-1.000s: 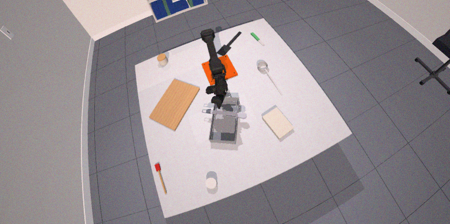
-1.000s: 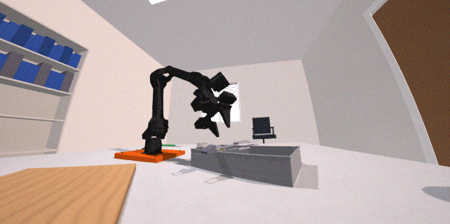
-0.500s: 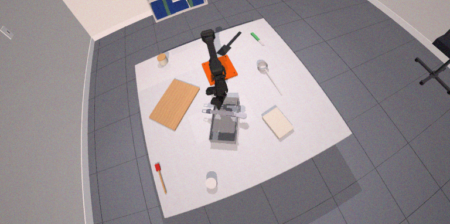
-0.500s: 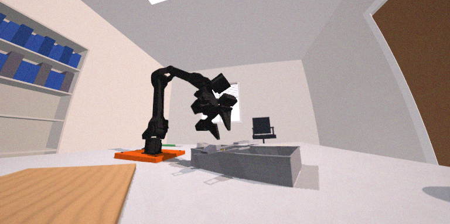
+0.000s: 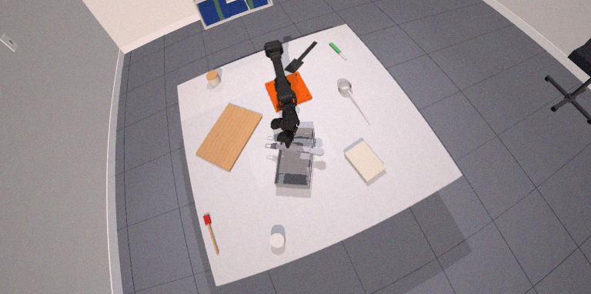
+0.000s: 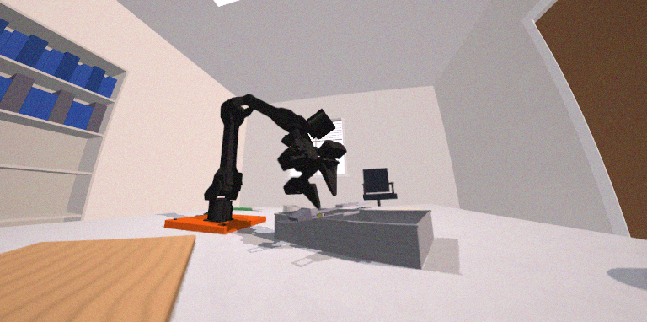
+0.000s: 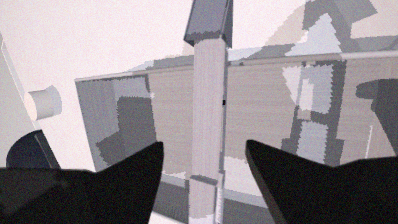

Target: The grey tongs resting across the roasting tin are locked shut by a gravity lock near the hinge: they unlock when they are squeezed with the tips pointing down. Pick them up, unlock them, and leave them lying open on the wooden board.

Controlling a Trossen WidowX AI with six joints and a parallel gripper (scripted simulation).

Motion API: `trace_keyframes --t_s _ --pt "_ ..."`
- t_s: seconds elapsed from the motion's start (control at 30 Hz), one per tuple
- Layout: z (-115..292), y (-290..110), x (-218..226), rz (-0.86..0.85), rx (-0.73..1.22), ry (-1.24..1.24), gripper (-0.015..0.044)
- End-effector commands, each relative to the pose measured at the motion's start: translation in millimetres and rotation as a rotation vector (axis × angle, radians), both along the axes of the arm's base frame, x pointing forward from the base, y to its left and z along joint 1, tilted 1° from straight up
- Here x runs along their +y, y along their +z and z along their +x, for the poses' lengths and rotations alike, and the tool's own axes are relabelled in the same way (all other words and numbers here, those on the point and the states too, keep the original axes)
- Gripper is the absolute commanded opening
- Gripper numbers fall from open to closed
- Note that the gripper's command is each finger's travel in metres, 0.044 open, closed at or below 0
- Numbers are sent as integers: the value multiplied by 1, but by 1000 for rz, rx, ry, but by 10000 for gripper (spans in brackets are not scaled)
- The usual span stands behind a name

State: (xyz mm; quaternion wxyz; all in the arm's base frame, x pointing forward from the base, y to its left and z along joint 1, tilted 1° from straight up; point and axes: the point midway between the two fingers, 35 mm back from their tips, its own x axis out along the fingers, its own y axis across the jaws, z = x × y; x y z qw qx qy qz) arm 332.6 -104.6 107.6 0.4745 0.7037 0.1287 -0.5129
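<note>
The grey tongs [image 5: 303, 150] [image 7: 209, 100] lie shut across the near end of the grey roasting tin [image 5: 292, 179] [image 6: 361, 234] [image 7: 115, 115], resting on both long rims. My gripper [image 5: 285, 141] [image 6: 325, 200] [image 7: 205, 147] is open and points down just above the tongs. In the wrist view one finger stands on each side of the tongs' bar, and the bar is between them, not yet gripped. The wooden board [image 5: 228, 135] [image 6: 81, 275] lies flat on the table left of the tin, with nothing on it.
The arm's orange base plate [image 5: 305, 90] [image 6: 244, 222] sits behind the tin. Around the table lie a black spatula [image 5: 302, 57], a green marker [image 5: 336, 48], a metal scoop [image 5: 345, 86], a cream block [image 5: 365, 161], a red spatula [image 5: 209, 230], a white cylinder [image 5: 277, 240] [image 7: 42, 102] and a tan jar [image 5: 212, 78].
</note>
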Motion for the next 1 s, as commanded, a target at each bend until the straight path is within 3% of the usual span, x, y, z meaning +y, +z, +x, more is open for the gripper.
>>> trace_keyframes --t_s 0.0,0.97 --pt "4 -8 -2 4 5 4 260" --pt "23 -49 -16 3 4 4 260"
